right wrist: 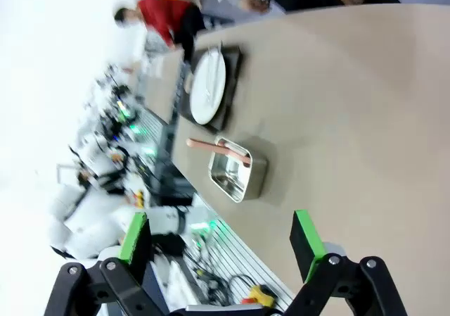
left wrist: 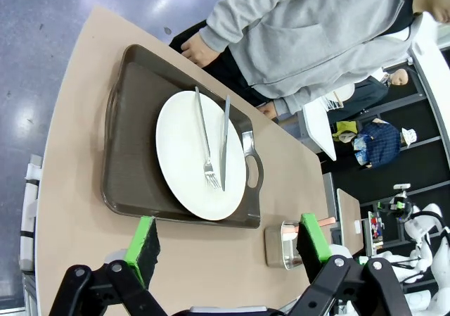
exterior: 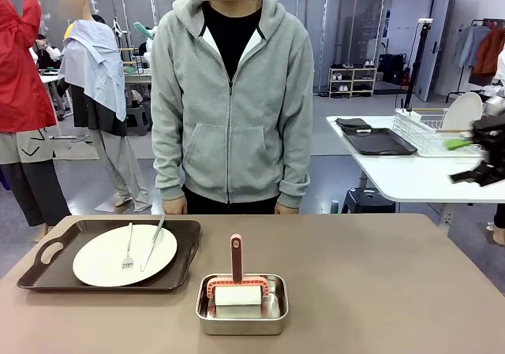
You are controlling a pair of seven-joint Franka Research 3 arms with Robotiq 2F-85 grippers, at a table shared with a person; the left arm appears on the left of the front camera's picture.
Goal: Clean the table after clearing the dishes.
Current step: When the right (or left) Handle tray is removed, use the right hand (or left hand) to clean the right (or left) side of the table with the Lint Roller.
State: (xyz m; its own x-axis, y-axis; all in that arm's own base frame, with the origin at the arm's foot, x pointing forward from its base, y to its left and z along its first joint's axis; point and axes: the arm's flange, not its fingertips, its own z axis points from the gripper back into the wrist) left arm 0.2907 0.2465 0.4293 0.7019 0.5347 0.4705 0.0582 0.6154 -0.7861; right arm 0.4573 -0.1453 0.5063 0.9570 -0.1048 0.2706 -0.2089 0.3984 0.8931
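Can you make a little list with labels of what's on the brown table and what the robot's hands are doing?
Table: brown, carrying a tray and a steel pan
Tray: dark brown, robot's left side, holds a white plate
Plate: fork and knife lying on it
Pan: table's middle, red-handled cleaning tool inside
Person: grey hoodie, standing at far side
Left gripper: open, empty, aimed at the tray
Right gripper: open, empty

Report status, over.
Left gripper, right gripper open, empty. Plate, fork, knife on tray, uncleared. Steel pan with brush beside tray. Person at far edge.
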